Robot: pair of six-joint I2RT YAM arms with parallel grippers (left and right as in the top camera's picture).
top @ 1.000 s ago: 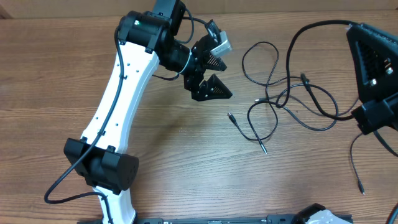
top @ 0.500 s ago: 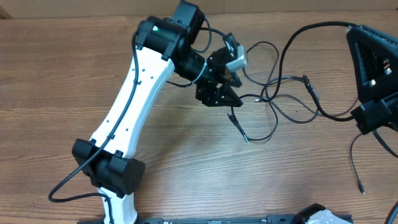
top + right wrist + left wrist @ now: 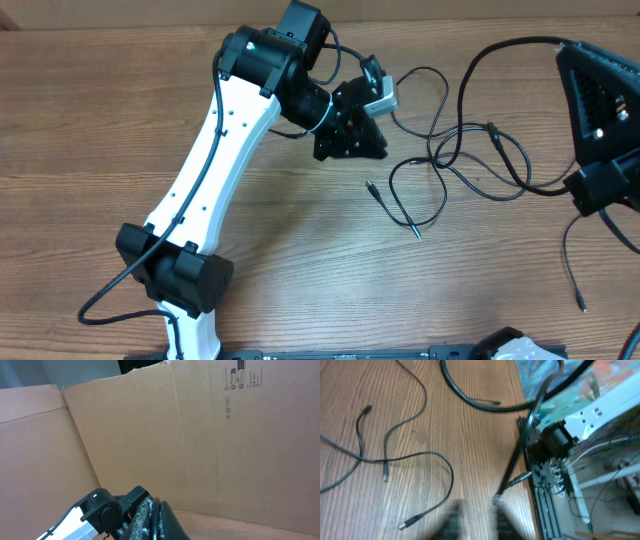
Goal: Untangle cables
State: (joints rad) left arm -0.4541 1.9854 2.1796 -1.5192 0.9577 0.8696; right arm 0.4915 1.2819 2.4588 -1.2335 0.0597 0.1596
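The cables [image 3: 436, 160] lie as loose strands on the table [image 3: 300, 270], just beside the left gripper [image 3: 366, 146]. Its jaws stand partly apart, gripping nothing. The right gripper [image 3: 156, 519] jaws are closed.

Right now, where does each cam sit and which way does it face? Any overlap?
Overhead: above the table, looking down; shows the left arm, left gripper, loose cables, and part of the right arm at the right edge.
Left wrist: on the left arm's wrist, angled down at the tabletop and its edge; own fingers blurred at the bottom.
Right wrist: faces sideways at a cardboard wall; right gripper shut at the bottom.
Shared: overhead and left wrist both see the cables and table; right wrist shows a cable in its gripper.
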